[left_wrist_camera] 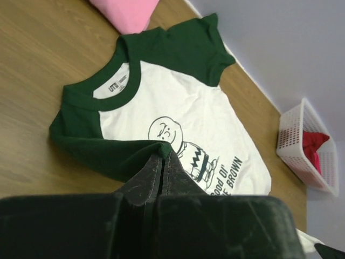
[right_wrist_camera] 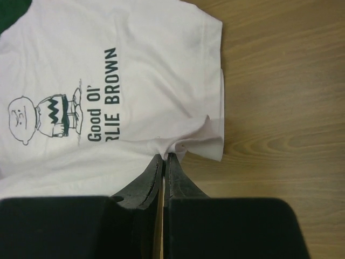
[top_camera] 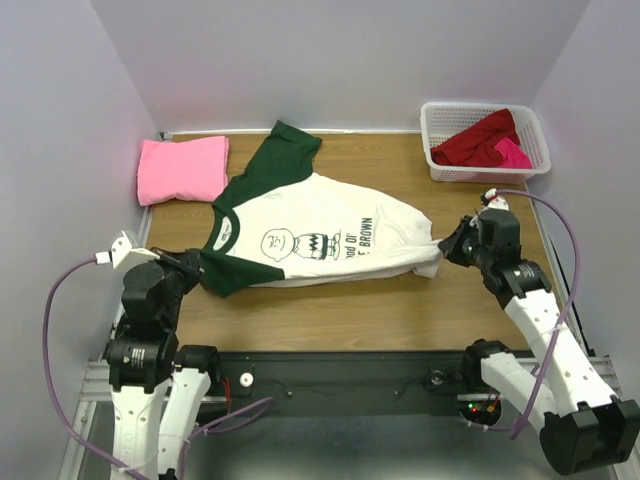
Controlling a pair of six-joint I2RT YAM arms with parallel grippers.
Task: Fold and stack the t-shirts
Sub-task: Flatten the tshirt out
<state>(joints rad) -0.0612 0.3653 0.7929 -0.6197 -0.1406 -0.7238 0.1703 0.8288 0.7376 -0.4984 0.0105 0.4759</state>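
1. Left gripper point(top_camera: 190, 265): near left, jaws clamped together on the near sleeve of item 3.
2. Right gripper point(top_camera: 448, 245): near right, jaws pinched on the near hem corner of item 3.
3. White cloth tee with dark green sleeves and Charlie Brown print point(top_camera: 320, 225): mid wooden table point(top_camera: 350, 310), spread print-up, neck to the left. Folding looks barely begun.
4. Plain pink tee point(top_camera: 182, 168): far left, folded, apparently the start of the stack.
5. White plastic lattice basket point(top_camera: 432, 140): far right, holding a crumpled dark red tee point(top_camera: 485, 138) and a magenta tee point(top_camera: 512, 153), both not yet folded.
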